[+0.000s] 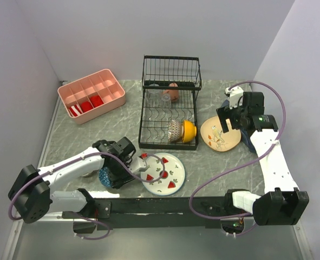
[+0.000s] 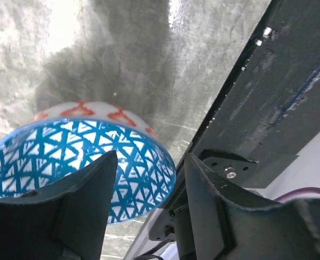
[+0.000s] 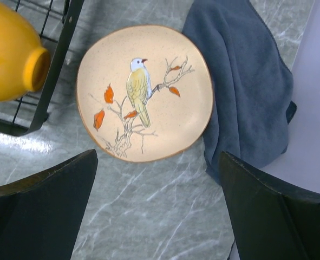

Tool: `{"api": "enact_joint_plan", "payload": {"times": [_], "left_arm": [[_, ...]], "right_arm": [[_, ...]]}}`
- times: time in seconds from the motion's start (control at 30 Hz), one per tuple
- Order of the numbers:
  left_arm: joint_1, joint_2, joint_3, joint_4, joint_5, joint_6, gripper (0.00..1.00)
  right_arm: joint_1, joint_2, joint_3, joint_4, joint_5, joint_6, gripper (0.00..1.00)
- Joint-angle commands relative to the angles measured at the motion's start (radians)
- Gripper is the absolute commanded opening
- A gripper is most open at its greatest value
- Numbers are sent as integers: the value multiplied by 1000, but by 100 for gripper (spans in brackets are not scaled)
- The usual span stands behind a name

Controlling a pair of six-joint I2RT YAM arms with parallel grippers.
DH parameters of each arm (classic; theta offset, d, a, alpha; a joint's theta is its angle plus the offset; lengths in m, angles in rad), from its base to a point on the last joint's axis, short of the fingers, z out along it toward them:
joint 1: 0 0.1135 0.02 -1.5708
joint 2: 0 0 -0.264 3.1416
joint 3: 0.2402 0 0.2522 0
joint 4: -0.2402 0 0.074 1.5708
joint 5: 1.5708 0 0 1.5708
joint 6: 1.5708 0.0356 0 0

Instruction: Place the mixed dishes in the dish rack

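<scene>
Dishes are split between the dish rack [image 1: 170, 73] and the desk [image 1: 95, 135]. The rack stands at the middle of the desk near the back edge. An orange bowl [image 1: 189, 130] and a grey-brown patterned bowl [image 1: 174, 130] stand on edge, touching, in its front right slots. A terracotta cup [image 1: 172, 91] and what looks like a clear glass [image 1: 155, 97] sit in its taller back section. Near the front edge, left of the middle, a blue bowl [image 2: 67, 162] lies tilted, its triangle-patterned inside turned toward the left wrist camera. The left claw [image 2: 150, 162] is closing and straddles the bowl's rim, one finger [image 2: 89, 206] over the inside and the other outside, neither pressing on it. Just right of the bowl a watermelon-slice plate [image 1: 168, 174] lies flat. Toward the right edge, beside the rack's front right corner, a bird plate [image 3: 143, 92] lies flat, its far side touching a blue-grey cloth [image 3: 246, 81]. The right claw [image 3: 158, 157] hangs above that plate with its jaws spread wide, grasping nothing. A pink tray [image 1: 92, 95] sits at the back left corner.
</scene>
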Motion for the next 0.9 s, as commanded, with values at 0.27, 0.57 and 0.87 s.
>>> {"api": "enact_joint_plan", "payload": {"times": [0.27, 0.57, 0.87], "left_arm": [[-83, 50, 9, 57, -165, 6, 28], [-83, 88, 2, 91, -181, 9, 8], [-45, 93, 260, -77, -142, 21, 1]], "right_arm": [[4, -31, -64, 88, -8, 16, 100], [1, -4, -35, 86, -6, 18, 100], [-2, 7, -17, 63, 5, 0, 100]]}}
